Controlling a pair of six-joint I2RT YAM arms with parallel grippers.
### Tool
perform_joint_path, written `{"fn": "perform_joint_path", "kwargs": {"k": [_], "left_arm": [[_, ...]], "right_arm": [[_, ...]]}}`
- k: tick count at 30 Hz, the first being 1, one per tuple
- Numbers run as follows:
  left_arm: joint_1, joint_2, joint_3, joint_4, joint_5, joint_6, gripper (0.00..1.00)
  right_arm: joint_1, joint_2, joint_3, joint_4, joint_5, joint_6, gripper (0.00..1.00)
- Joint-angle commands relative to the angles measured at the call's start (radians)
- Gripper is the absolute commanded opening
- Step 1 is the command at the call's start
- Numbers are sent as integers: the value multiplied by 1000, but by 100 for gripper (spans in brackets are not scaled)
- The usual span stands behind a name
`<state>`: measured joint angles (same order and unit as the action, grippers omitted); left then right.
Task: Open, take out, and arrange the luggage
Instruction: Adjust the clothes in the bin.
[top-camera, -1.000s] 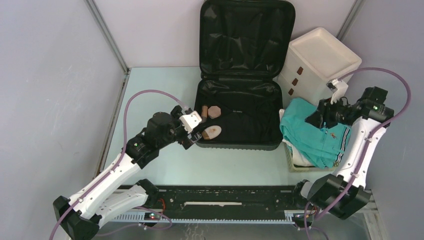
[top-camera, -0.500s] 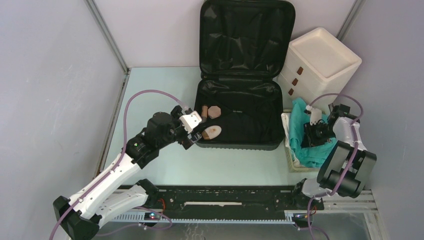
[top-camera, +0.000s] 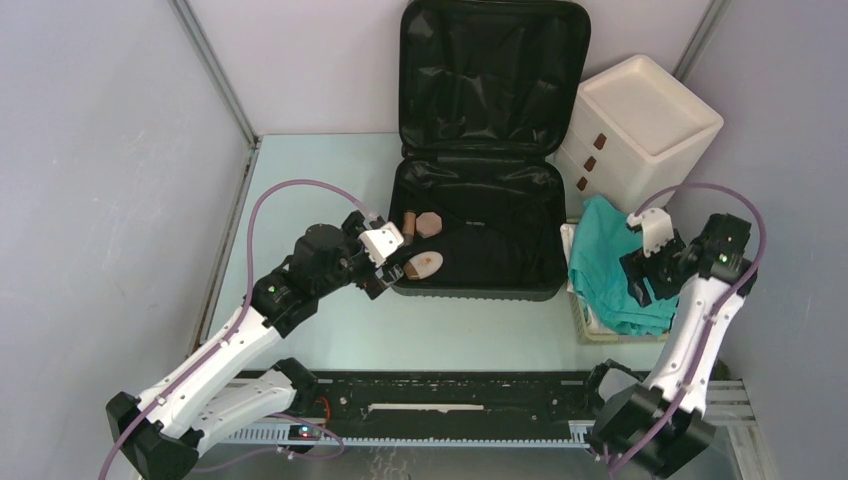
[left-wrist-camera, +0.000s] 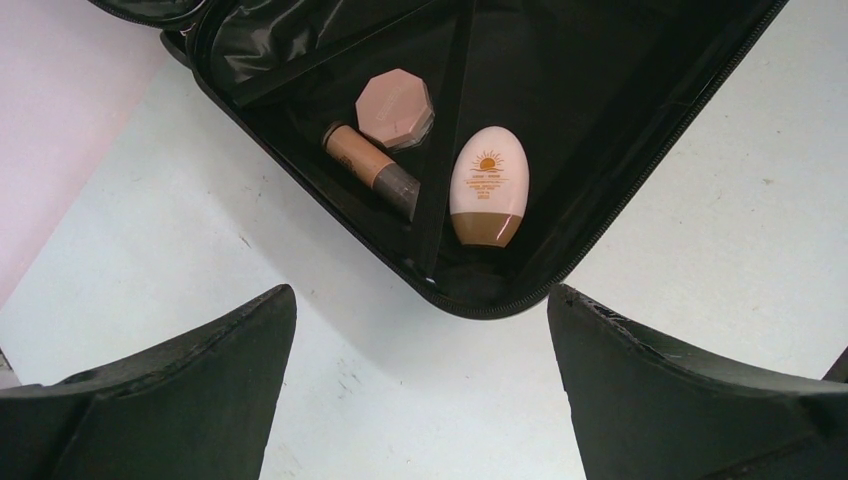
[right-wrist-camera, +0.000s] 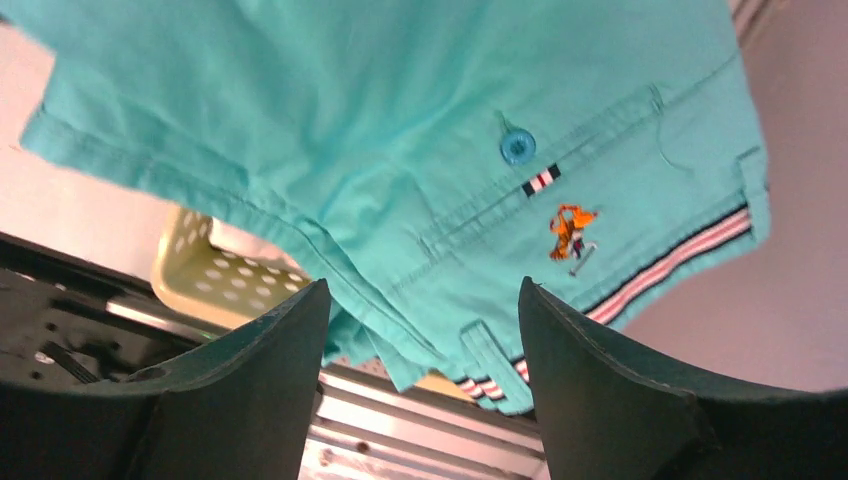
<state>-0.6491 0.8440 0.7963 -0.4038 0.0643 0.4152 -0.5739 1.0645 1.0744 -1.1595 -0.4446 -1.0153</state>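
Luggage (top-camera: 490, 80): round-cornered, crinkled black lining

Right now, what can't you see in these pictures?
- Top view: inside the basket, covered by the shorts.
- Top view: inside the drawers, all shut.
- Left wrist view: small print on the bottle, too tiny to read.
- Left wrist view: most of the suitcase, cut off by the top edge.
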Motion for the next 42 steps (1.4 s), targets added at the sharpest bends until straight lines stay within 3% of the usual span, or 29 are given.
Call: {"fn": "perform_joint_path", "kwargs": {"k": [1,8,14,16,19,21,25,29,32,36,40,42], "left_arm": [[9,-12,-9,31,30,-21,100],[8,-14,-12,31,35,-22,100],[8,-8,-11,31,35,-22,100],[8,-6,-11,31,35,-21,100],[9,-3,-12,32,35,-22,100],[8,-1,-10,32,37,-22,100],[8,0,-9,33,39,-23,100],[8,0,-9,32,42,-24,100],[8,-3,-9,32,44,-23,100],[8,-7,-9,32,48,-24,100],[8,-9,-11,33,50,-24,100],[9,-12,-12,33,49,-24,100]], "right_arm": [[-7,-85,-70,-61,114,-172,78],[27,-211,-324,203,228,-320,84],[73,-168,-419,316,300,-318,78],[87,-165,-439,331,315,-304,71],[100,-177,-442,309,305,-291,39],[110,-199,-442,285,290,-290,24],[141,-263,-431,196,243,-292,9],[216,-302,-392,76,218,-255,3],[296,-293,-360,-18,197,-207,2],[352,-218,-363,-24,180,-139,7],[362,-113,-340,-10,192,-73,36],[355,-93,-287,-54,168,-63,45]]}}
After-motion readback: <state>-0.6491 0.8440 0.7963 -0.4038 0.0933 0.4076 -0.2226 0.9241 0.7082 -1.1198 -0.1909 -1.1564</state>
